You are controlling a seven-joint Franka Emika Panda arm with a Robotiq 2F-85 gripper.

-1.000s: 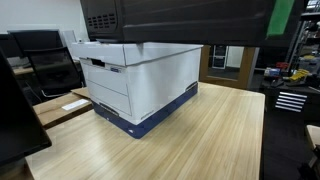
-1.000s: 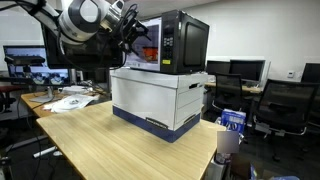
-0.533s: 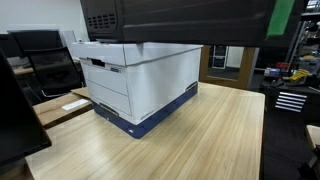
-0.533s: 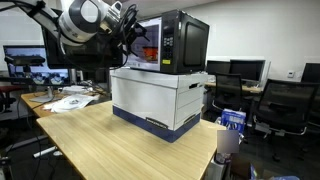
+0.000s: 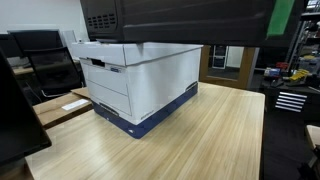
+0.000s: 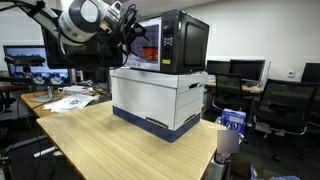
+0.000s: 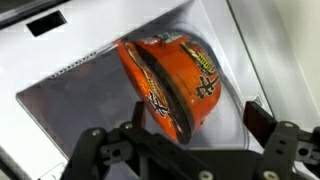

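Observation:
An orange instant-noodle bowl (image 7: 172, 72) stands upright on the glass turntable (image 7: 225, 95) inside a microwave (image 6: 182, 40). The microwave stands on a white file box (image 6: 160, 95) on a wooden table (image 6: 110, 140). My gripper (image 7: 197, 115) is open at the oven's mouth, one black finger (image 7: 258, 115) to the bowl's right and the other to its left. The bowl's lower edge sits between them with visible gaps on both sides. In an exterior view the gripper (image 6: 130, 30) reaches into the microwave's front from the left. The microwave (image 5: 180, 18) and box (image 5: 140, 80) show from the back, hiding the gripper.
Papers (image 6: 70, 100) lie on the table's far left. A blue packet (image 6: 232, 122) and a white cup (image 6: 228, 142) sit off the table's right corner. Office chairs (image 6: 285, 105) and monitors (image 6: 25, 58) surround the table. A dark object (image 5: 14, 110) stands near one camera.

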